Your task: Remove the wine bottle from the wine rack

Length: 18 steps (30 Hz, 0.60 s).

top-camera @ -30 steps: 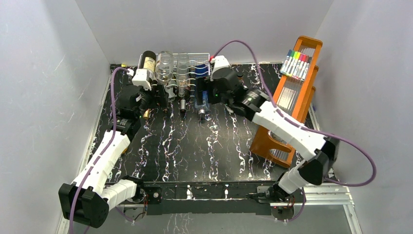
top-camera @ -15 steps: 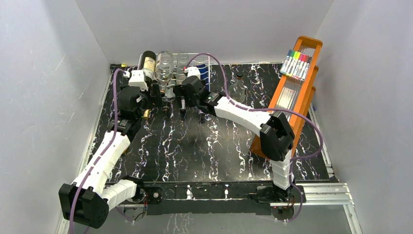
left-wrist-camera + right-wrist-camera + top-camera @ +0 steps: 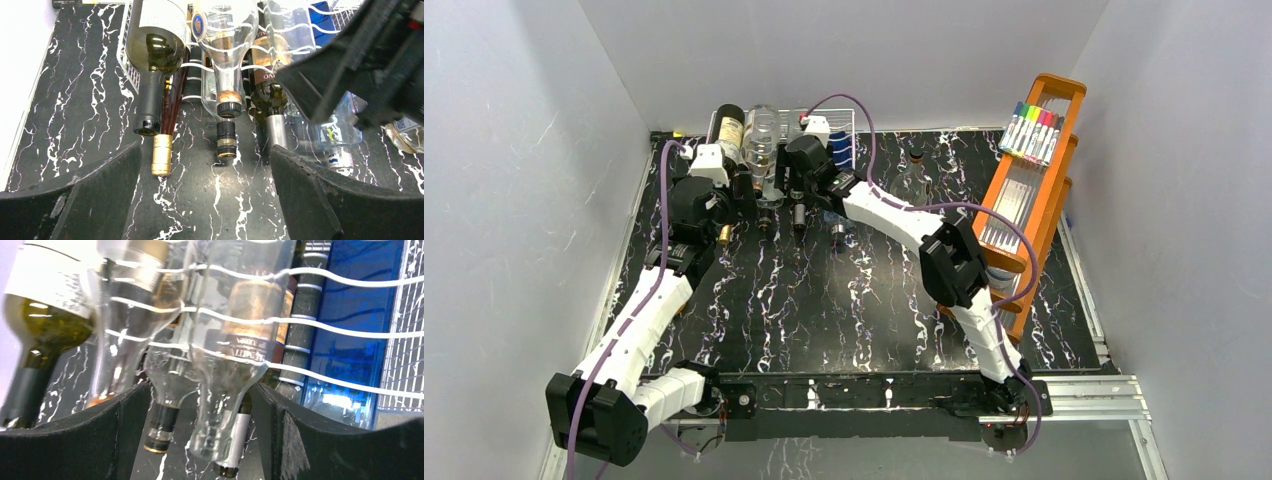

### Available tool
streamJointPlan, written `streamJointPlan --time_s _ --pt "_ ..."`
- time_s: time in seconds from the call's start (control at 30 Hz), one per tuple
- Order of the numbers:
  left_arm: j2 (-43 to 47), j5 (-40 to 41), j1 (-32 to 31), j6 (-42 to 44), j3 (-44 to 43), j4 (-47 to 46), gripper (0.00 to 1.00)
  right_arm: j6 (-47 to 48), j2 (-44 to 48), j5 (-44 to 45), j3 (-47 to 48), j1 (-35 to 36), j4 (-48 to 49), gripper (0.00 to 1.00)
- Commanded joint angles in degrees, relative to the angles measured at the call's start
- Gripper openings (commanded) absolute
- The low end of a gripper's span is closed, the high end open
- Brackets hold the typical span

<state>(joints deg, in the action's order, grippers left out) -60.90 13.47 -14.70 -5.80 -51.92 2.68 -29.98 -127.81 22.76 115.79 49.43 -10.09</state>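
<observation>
- I saw the wine rack (image 3: 402, 330) at the upper middle of the top view. It stood at the far end of the black worktop (image 3: 824, 310) with white streaks.
- The clear wine bottle (image 3: 227, 385) lay on its side in the top row of the rack. It was in the middle of the right wrist view. Its neck pointed to the bottom of the frame and stuck out of the rack.
- The right fingers (image 3: 790, 192) were spread apart, one on each side of that bottle's neck. I saw a gap on the left side. On the right side I could not tell if the finger touched the glass.
- A dark-capped neck (image 3: 162, 432) from a lower bottle also sat between those fingers, just left of the clear neck.
- The left fingers (image 3: 754, 192) were wide apart and held nothing. In the left wrist view they filled the two lower corners, with the bottle necks farther up the frame.
- A dark green bottle (image 3: 155, 45) with a white label lay at the upper left of the left wrist view. Just to its right lay a second clear bottle (image 3: 227, 50) with a blue badge.
- A gold-capped bottle (image 3: 162, 156) poked out from the row below them.
- A blue thing (image 3: 350, 330) sat in the rack at the right of the right wrist view.
- A tall orange rack (image 3: 1024, 210) stood at the right of the top view, with coloured markers (image 3: 1032, 130) near its top.
</observation>
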Motion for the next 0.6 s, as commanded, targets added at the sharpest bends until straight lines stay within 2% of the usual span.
streamJointPlan --time_s 0.0,0.23,0.4,0.57 --pt "0.6 -0.8 0.2 1.2 -0.2 -1.1 0.98 -7.4 -2.3 3.0 4.3 -0.8 -2.3 0.82" --pt "0.3 -0.8 0.2 1.0 -0.5 -0.9 0.98 -9.9 -1.8 2.0 0.3 -1.6 0.9 0.81" --pt "0.5 -0.9 0.2 0.8 -0.4 -0.8 0.98 -12.5 -2.6 -0.2 -0.8 -2.5 3.5 0.68" --pt "0.3 -0.7 0.2 0.8 -0.3 -0.8 0.98 -14.5 -3.9 -1.0 0.9 -2.6 4.0 0.68"
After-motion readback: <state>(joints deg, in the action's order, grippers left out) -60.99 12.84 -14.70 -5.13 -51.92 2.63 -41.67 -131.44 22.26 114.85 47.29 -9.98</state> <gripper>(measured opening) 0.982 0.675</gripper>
